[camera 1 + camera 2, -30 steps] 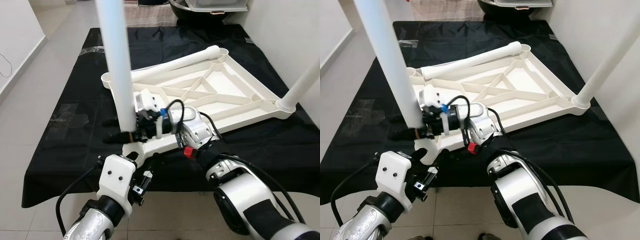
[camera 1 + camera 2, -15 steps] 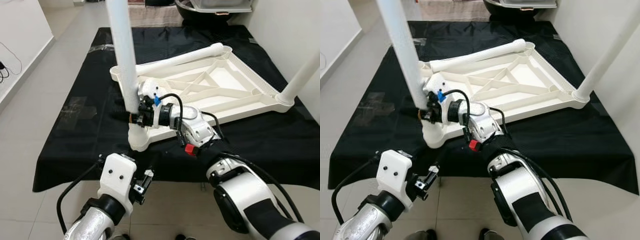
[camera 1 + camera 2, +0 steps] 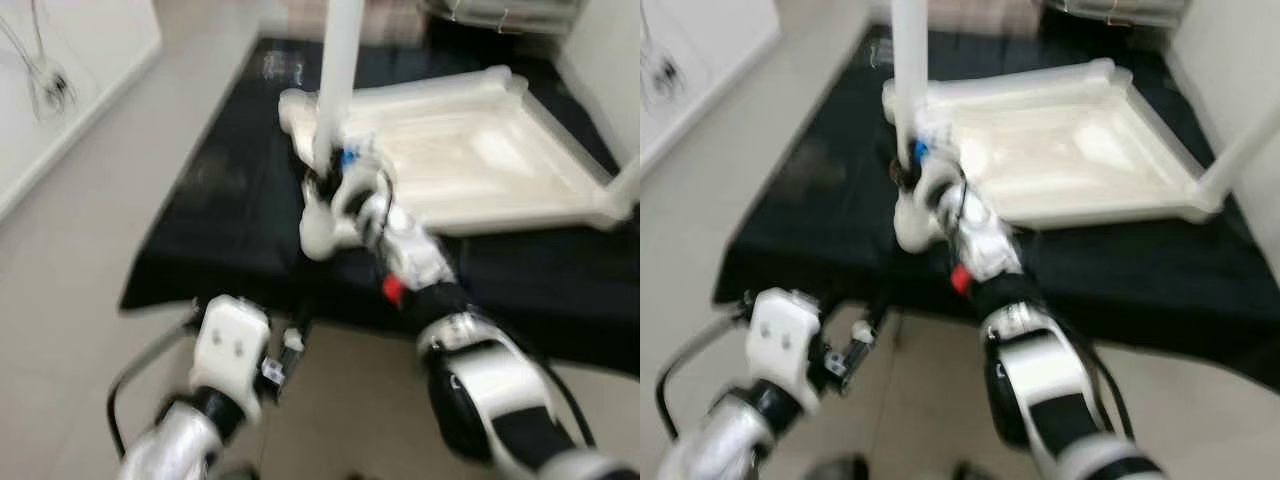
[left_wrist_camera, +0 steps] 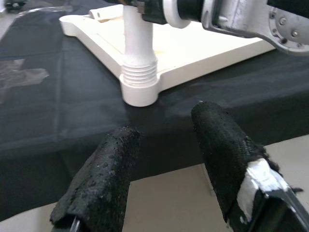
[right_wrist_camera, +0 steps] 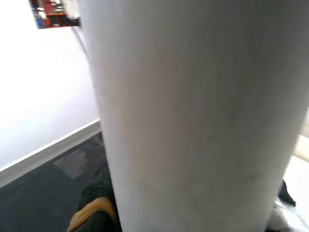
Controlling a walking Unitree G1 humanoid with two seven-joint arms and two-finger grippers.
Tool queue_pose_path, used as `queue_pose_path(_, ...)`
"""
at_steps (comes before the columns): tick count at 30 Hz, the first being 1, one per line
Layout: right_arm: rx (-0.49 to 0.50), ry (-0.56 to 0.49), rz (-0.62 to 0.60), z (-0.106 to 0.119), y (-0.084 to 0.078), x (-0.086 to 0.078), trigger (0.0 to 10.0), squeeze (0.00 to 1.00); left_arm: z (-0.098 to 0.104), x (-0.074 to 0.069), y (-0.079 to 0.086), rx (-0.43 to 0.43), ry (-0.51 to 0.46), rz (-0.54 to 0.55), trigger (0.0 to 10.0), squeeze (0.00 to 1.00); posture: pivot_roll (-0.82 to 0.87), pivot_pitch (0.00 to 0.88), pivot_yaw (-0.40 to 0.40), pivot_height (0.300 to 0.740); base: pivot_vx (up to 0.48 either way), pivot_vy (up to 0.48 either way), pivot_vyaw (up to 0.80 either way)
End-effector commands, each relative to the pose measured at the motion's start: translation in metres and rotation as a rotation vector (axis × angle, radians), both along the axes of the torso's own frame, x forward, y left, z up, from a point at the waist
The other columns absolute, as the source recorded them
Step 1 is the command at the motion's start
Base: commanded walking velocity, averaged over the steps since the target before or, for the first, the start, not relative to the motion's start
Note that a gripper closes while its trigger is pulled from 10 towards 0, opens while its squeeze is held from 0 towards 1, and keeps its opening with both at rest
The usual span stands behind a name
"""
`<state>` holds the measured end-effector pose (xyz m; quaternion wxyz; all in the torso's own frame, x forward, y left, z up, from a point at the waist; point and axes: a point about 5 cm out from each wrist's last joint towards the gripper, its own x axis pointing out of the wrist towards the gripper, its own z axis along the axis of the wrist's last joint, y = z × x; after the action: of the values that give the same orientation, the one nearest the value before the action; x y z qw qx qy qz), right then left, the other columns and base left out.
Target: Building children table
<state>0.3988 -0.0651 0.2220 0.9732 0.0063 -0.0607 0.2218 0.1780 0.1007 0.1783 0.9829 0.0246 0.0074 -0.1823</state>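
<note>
While right gripper (image 3: 322, 185) clasps leg (image 3: 338, 80), left gripper (image 4: 166, 140) agape

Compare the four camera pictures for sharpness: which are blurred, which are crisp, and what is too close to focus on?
Both eye views are smeared by motion blur, softening the upturned tabletop. The left wrist view is crisp on the leg's threaded collar, with the left gripper open in the foreground. The right wrist view shows the table leg very close and soft.

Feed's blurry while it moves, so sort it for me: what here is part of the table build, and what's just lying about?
Part of the job:
- tabletop, lying underside up
- white leg, standing in the near corner socket
- right pincer, at that leg
- second leg, standing at the right corner

Just lying about:
- black cloth under the work
- cables by the wall
- left pincer, open, holding nothing
</note>
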Motion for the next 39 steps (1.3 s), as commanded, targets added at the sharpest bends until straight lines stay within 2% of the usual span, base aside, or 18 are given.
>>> queue_pose_path(1,0.008,0.243,-0.124,-0.058,-0.014,-0.006,10.0,0.00,-0.002,0.000,0.002,0.016,0.007,0.007,10.0,0.00,0.19,0.210,-0.033,0.740,0.000,0.000,0.00)
queue_pose_path(8,0.013,0.240,-0.263,-0.055,-0.016,-0.004,10.0,0.00,-0.002,0.000,0.002,0.018,0.005,0.005,10.0,0.00,0.19,0.204,-0.035,0.740,0.000,0.000,0.00)
queue_pose_path(9,0.028,0.244,-0.337,-0.054,-0.020,-0.003,10.0,0.00,-0.002,0.000,0.001,0.018,0.003,0.004,10.0,0.00,0.19,0.203,-0.035,0.740,0.000,0.000,0.00)
queue_pose_path(10,0.028,0.244,-0.337,-0.054,-0.020,-0.003,10.0,0.00,-0.002,0.000,0.001,0.018,0.003,0.004,10.0,0.00,0.19,0.203,-0.035,0.740,0.000,0.000,0.00)
queue_pose_path(11,0.049,0.240,-0.414,-0.054,-0.026,-0.002,10.0,0.00,-0.001,0.001,0.001,0.017,0.001,0.004,10.0,0.00,0.19,0.201,-0.036,0.740,0.000,0.000,0.00)
queue_pose_path(12,0.049,0.240,-0.414,-0.054,-0.026,-0.002,10.0,0.00,-0.001,0.001,0.001,0.017,0.001,0.004,10.0,0.00,0.19,0.201,-0.036,0.740,0.000,0.000,0.00)
queue_pose_path(14,0.083,0.238,-0.547,-0.054,-0.035,-0.004,10.0,0.00,-0.001,0.001,0.001,0.017,-0.001,0.003,10.0,0.00,0.19,0.202,-0.034,0.740,0.000,0.000,0.00)
queue_pose_path(15,0.083,0.238,-0.547,-0.054,-0.035,-0.004,10.0,0.00,-0.001,0.001,0.001,0.017,-0.001,0.003,10.0,0.00,0.19,0.202,-0.034,0.740,0.000,0.000,0.00)
queue_pose_path(16,0.107,0.232,-0.669,-0.055,-0.041,-0.007,10.0,0.00,-0.002,0.001,0.000,0.017,0.002,0.000,10.0,0.00,0.19,0.206,-0.035,0.740,0.000,0.000,0.00)
queue_pose_path(17,0.116,0.228,-0.724,-0.056,-0.044,-0.009,10.0,0.00,-0.002,0.001,0.000,0.016,0.003,-0.001,10.0,0.00,0.19,0.206,-0.035,0.740,0.000,0.000,0.00)
queue_pose_path(18,0.116,0.228,-0.724,-0.056,-0.044,-0.009,10.0,0.00,-0.002,0.001,0.000,0.016,0.003,-0.001,10.0,0.00,0.19,0.206,-0.035,0.740,0.000,0.000,0.00)
queue_pose_path(20,0.163,0.216,-0.858,-0.054,-0.049,-0.013,10.0,0.00,-0.003,0.001,-0.001,0.014,0.006,-0.005,10.0,0.00,0.19,0.213,-0.038,0.740,0.000,0.000,0.00)
queue_pose_path(24,0.186,0.213,-0.918,-0.052,-0.051,-0.016,10.0,0.00,-0.003,0.002,-0.002,0.014,0.007,-0.006,10.0,0.00,0.19,0.213,-0.037,0.740,0.000,0.000,0.00)
queue_pose_path(29,0.152,0.251,-1.149,-0.049,-0.048,-0.022,10.0,0.00,-0.003,0.002,-0.002,0.014,0.010,-0.005,10.0,0.00,0.19,0.223,-0.039,0.740,0.000,0.000,0.00)
queue_pose_path(39,0.150,0.224,-1.142,-0.043,-0.034,-0.024,10.0,0.00,-0.003,0.002,-0.002,0.009,0.011,-0.008,10.0,0.00,0.19,0.225,-0.038,0.740,0.000,0.000,0.00)
